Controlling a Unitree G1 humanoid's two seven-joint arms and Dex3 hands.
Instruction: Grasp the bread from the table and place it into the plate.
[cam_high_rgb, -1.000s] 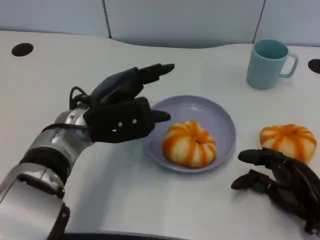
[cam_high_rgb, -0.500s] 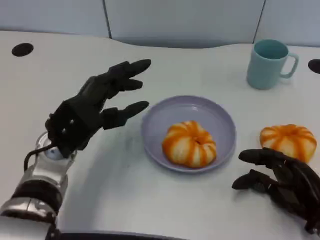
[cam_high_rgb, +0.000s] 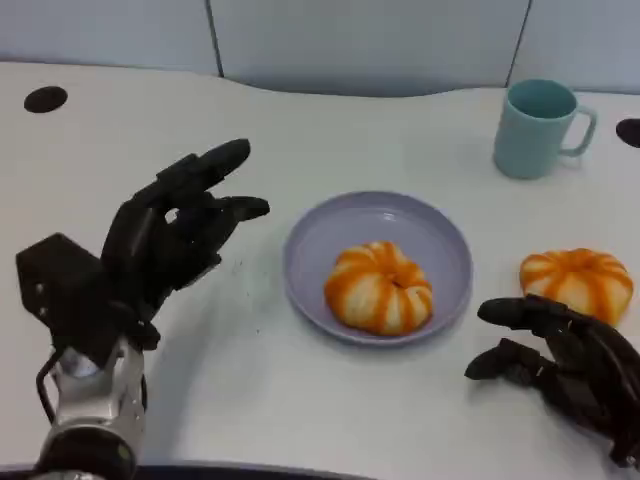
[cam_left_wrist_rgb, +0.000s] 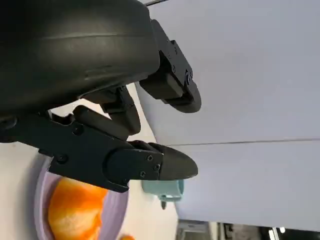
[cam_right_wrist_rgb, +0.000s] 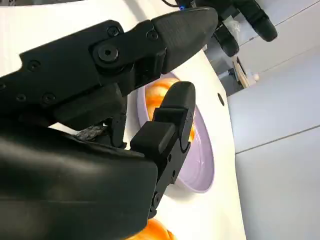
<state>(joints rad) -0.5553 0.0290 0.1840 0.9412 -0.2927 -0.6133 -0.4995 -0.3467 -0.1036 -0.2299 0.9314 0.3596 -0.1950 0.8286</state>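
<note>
White tabletop (cam_high_rgb: 300, 400): one bread roll (cam_high_rgb: 379, 287) lies in the lilac plate (cam_high_rgb: 445, 240), another bun (cam_high_rgb: 577, 280) on the table.
Right hand (cam_high_rgb: 560, 365), fingers apart and empty, should cup that bun from above; left hand (cam_high_rgb: 165, 235) hovers spread, holding nothing.

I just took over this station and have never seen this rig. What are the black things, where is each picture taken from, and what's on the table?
The black things are the robot's two many-fingered hands on silver forearms. The head view looks down from the robot's head at a white table: its left hand is raised at the lower left, fingers apart, holding nothing; its right hand is at the lower right, also holding nothing. The other two pictures come from cameras at each wrist, looking past that hand's own fingers, so they appear turned. On the table are a purple plate with one orange-striped bread in it, a second bread on the table just beyond the right hand, and a teal mug at the back.
</note>
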